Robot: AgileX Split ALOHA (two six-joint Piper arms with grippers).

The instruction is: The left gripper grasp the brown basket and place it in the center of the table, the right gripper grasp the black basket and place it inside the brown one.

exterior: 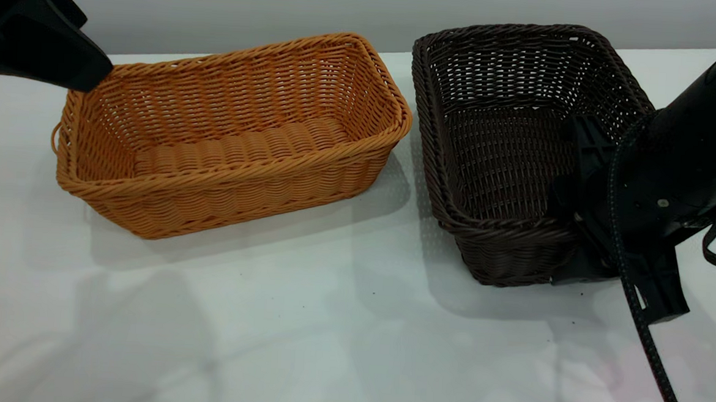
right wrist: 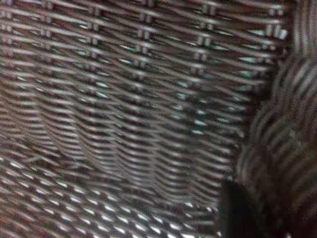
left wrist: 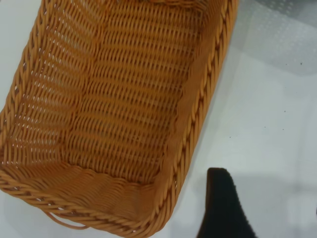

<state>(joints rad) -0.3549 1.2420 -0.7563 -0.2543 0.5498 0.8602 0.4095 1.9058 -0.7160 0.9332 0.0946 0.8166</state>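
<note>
The right gripper (exterior: 583, 225) straddles the near right rim of the black basket (exterior: 508, 147), one finger inside and one outside; whether it clamps is unclear. The left gripper (exterior: 65, 66), fingers hidden, hovers high by the brown basket (exterior: 226, 139)'s near left corner. Both baskets sit side by side on the table (exterior: 301, 345).

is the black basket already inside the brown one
No, the black basket stands on the table beside the brown basket, apart from it.
</note>
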